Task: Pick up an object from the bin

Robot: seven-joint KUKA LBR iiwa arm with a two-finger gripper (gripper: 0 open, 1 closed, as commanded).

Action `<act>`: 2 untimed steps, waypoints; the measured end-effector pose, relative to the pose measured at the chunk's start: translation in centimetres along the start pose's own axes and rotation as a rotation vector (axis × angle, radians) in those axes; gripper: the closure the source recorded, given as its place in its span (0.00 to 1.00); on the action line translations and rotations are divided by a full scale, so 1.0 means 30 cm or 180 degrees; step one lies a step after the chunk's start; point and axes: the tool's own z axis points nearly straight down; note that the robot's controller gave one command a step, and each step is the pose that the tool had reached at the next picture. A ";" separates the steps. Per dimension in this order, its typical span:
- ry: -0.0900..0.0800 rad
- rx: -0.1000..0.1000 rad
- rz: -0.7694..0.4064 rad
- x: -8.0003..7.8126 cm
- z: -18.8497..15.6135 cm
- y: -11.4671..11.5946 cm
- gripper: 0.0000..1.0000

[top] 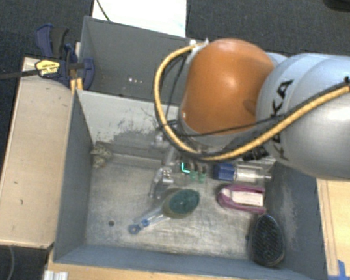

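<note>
From my station I count five loose things in the bin (78, 180), one of each kind. The arm (337, 115) comes in from the right, its orange cover (226, 85) hanging over the back half of the bin with one yellow cable (160, 81) looped around it.

Below the cover, the gripper (161, 185) is low over the bin floor, near the middle. I cannot tell whether it is open or closed, because its lower end reads as a small cluster of metal parts.

The thing nearest to it is one green round-headed tool (181, 203). Its head lies just to the right of the gripper, and its single blue handle runs down and left across the floor. I cannot tell whether the gripper touches it, and I see nothing held.

To the right of that tool lies one purple-and-white case (242, 198). Behind the case, near the back wall, one clear tube (248, 175) with a blue cap lies on its side. In the front right corner sits one black oval brush (268, 240), apart from the case. One small brownish lump (99, 155) sits alone against the left wall, well apart from the other four. None of them is stacked on another.
</note>
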 end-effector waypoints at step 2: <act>-0.0027 -0.0005 -0.0274 -0.003 0.549 -0.323 0.00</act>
